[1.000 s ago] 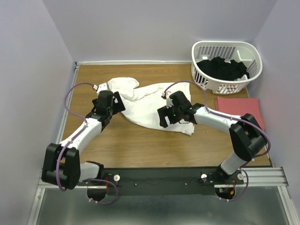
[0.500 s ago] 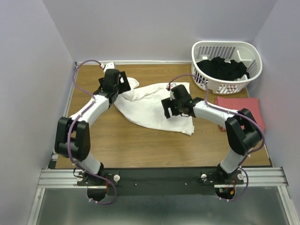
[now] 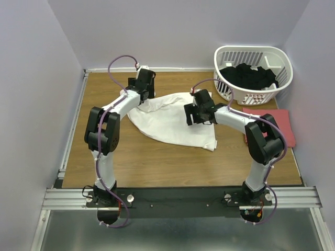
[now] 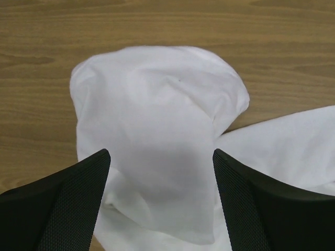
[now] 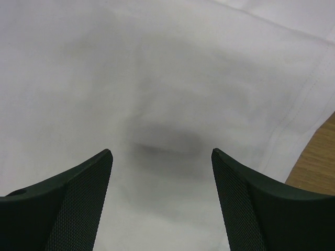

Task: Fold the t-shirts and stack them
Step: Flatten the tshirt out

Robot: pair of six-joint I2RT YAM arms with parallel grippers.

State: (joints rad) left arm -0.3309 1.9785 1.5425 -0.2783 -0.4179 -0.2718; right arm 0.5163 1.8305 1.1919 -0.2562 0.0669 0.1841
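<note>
The white t-shirt (image 3: 170,119) lies spread and rumpled on the table (image 3: 157,162), a little toward 12 o'clock from its middle; one bunched end of it reaches out toward 10 o'clock. The left gripper (image 3: 144,88) hangs over that bunched end; in the left wrist view its fingers (image 4: 78,198) stand wide apart, released, with the rounded lump of white cloth lying between and beyond them toward 12 o'clock. The right gripper (image 3: 197,112) sits over the shirt's 2 o'clock part; in the right wrist view its jaws are likewise spread and hold nothing, flat white cloth fills the space under them, and a stitched hem runs past at 3 o'clock with bare wood beyond it. The salmon-red t-shirt (image 3: 272,123) lies folded flat at the table's 3 o'clock edge, apart from the white one. The white slatted basket (image 3: 246,97) stands in the 1 o'clock corner, just beside the red shirt's far edge; a heap of dark clothes (image 3: 248,76) lies inside it.
</note>
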